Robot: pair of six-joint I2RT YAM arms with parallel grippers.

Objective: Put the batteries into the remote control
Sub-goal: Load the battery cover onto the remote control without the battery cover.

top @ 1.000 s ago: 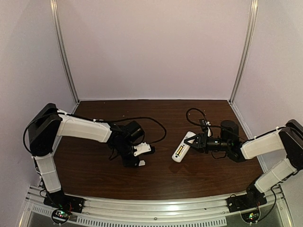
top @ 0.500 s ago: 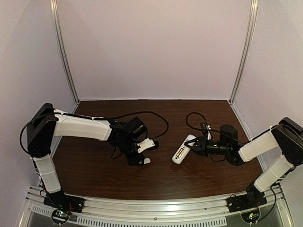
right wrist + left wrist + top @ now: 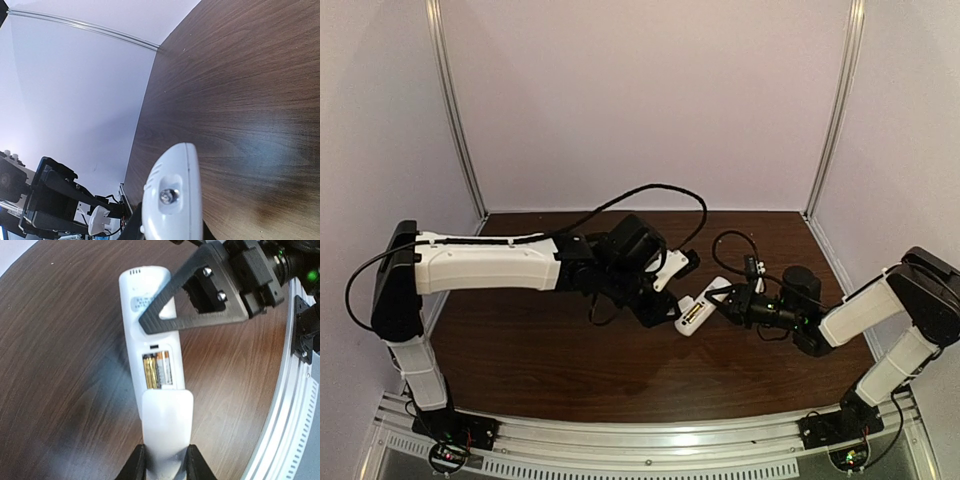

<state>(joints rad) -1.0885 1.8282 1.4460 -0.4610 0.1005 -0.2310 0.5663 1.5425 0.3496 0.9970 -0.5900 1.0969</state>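
The white remote control (image 3: 150, 315) lies back up, its battery recess open. Two batteries (image 3: 156, 370) sit side by side in the recess, one golden, one white and orange. My left gripper (image 3: 166, 464) is shut on the small white cover piece (image 3: 166, 422), held at the recess's near edge and over the remote's near end. My right gripper (image 3: 724, 299) is shut on the remote's far end; one of its black fingers (image 3: 195, 310) crosses the remote. In the right wrist view the remote's rounded tip (image 3: 172, 197) fills the bottom. In the top view the remote (image 3: 698, 309) lies between both grippers.
The brown wooden table (image 3: 550, 360) is walled by pale panels at the back and sides. A black cable (image 3: 735, 245) loops in the air behind the right gripper. The metal rail (image 3: 295, 405) along the front edge shows in the left wrist view.
My left arm has swung right from the table's left middle, carrying the cover piece to the remote's near end. The right gripper still holds the remote and has hardly moved.
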